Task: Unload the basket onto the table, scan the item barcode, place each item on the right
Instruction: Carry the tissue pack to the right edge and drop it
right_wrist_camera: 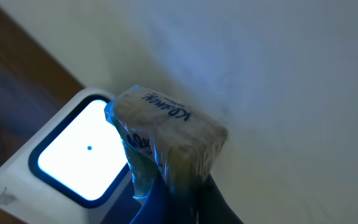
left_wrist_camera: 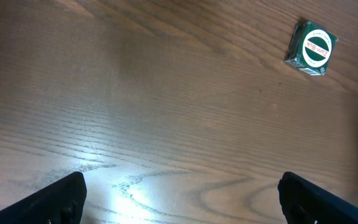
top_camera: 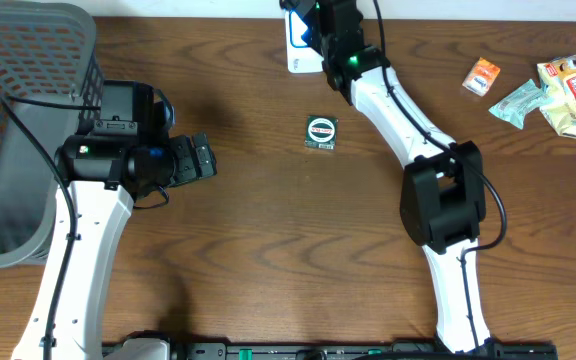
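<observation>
A: Count it for me.

B: 2 arms over 1 wooden table. 1 grey basket at the left, 1 small green box mid-table, 1 white scanner at the far edge. At the far right lie 3 packets: 1 orange packet, 1 pale green wrapper and 1 yellow bag, close together.

A: And the item?

B: 1 wrapped tissue pack, clamped in the right gripper, held just above the scanner's lit window. I cannot tell if it touches the scanner.

A: The other hand?

B: The left gripper hangs over bare wood near the basket, its 2 fingers spread wide, nothing between them. The green box is well apart from it.

A: What can't you see?

B: No barcode shows on the tissue pack. The right fingertips are dark and cut off at the bottom of the wrist view. From overhead, the arm covers the tissue pack and part of the scanner. The basket runs off the left edge, the yellow bag off the right.
</observation>
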Tool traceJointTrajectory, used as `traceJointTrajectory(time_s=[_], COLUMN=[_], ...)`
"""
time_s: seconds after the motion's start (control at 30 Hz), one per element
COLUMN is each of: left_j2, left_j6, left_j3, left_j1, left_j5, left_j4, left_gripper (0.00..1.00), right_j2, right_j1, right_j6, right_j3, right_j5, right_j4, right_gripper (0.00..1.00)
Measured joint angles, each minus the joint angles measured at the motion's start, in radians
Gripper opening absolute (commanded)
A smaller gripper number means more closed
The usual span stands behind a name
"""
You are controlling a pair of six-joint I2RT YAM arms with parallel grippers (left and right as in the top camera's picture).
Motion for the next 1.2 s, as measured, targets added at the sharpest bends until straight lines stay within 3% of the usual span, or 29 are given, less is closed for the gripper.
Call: traceJointTrajectory(time_s=[0.5, 0.83, 0.9, 0.93, 0.97, 1.03, 1.1, 1.2], left_j2=[0.000, 0.000, 0.000, 0.000, 0.000, 0.000, 0.000, 0.000], left_j6=[0.000, 0.000, 0.000, 0.000, 0.000, 0.000, 0.000, 0.000], left_j3=[0.000, 0.000, 0.000, 0.000, 0.000, 0.000, 0.000, 0.000], left_j1=[0.000, 0.000, 0.000, 0.000, 0.000, 0.000, 0.000, 0.000], left_j5=[0.000, 0.000, 0.000, 0.000, 0.000, 0.000, 0.000, 0.000], left_j4=[0.000, 0.001, 0.000, 0.000, 0.000, 0.000, 0.000, 0.000], left_gripper=[0.98, 0.98, 0.98, 0.98, 0.98, 0.97, 0.98, 0.98], right_j2=[0.031, -0.078, -0.078, -0.078, -0.078, -0.078, -0.078, -0.078], right_j1=[-0.004, -0.151, -0.243, -0.278, -0.305, -0.370, -0.439, -0.502], right_j6=[-0.010, 0.003, 0.042, 0.066, 0.084, 0.147, 0.221, 0.282], right_j3=[-0.014, -0.006, -0.011, -0.011, -0.011, -0.011, -0.011, -0.011], right_j5=[0.095, 0.250, 0.264, 0.270, 0.272, 0.277, 0.259, 0.156], right_j4=[-0.101, -0.473, -0.589, -0.622, -0.636, -0.662, -0.700, -0.761], right_gripper=[0.01, 0.01, 0.12, 0.34, 0.67, 0.86, 0.99, 0.99])
